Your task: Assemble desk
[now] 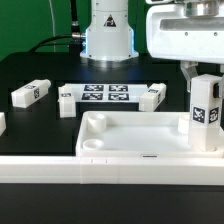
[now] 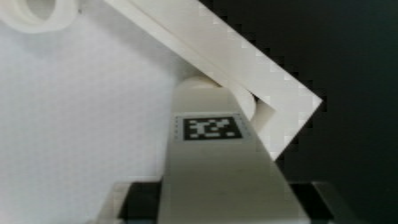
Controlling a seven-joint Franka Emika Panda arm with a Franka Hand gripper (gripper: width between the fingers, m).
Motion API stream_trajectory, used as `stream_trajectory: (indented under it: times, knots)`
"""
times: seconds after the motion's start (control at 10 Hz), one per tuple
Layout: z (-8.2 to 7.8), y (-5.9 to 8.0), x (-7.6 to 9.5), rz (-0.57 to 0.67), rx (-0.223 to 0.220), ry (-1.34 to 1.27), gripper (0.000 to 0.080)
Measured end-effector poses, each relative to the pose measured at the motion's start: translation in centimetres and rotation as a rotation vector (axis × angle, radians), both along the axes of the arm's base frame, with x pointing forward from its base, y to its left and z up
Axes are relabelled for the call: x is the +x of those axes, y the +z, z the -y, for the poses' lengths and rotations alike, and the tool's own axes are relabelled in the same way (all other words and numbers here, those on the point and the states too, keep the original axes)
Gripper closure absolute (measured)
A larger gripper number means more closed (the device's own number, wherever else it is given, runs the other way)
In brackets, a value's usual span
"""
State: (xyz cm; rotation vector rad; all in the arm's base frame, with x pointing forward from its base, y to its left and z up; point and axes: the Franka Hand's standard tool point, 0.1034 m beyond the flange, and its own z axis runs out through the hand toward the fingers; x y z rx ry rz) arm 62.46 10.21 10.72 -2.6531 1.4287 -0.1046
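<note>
1. Gripper (image 1: 200,76) closed partway on an upright leg (image 1: 205,112), right of frame, at the tabletop's right corner.
2. Tabletop (image 1: 140,152) lies lower centre, rim up.
3. Loose leg (image 1: 30,93) lies upper left; marker board (image 1: 107,94) upper centre.

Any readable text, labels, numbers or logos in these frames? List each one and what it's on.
No words, numbers or brand names can be read in either view.
Black-and-white coded square tag, no letters: on the upright leg block, seen close in the wrist view.
Same kind of tag, too small to decode: on the three lying leg blocks.
Printed marker squares, no text: on the marker board.
Tabletop: no markings visible.
</note>
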Motion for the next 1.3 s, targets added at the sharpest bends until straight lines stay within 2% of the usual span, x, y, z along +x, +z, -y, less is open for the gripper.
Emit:
stream_trajectory:
  times: [0.2, 0.3, 0.4, 0.5, 0.8, 1.3]
  knots:
    - [0.02, -0.06, 0.0, 0.002, -0.003, 0.022, 0.0502]
    - [0.06, -0.09, -0.02, 0.004, -0.009, 0.072, 0.0322]
    - [0.06, -0.1, -0.04, 0.003, -0.011, 0.082, 0.0189]
    - [-0.03, -0.1, -0.05, 0.008, -0.019, 0.146, 0.0162]
    - [-0.7, -0.11, -0.19, 0.031, -0.065, 0.476, 0.0151]
    - [-0.29, -0.03, -0.03, 0.066, -0.121, 0.93, 0.0151]
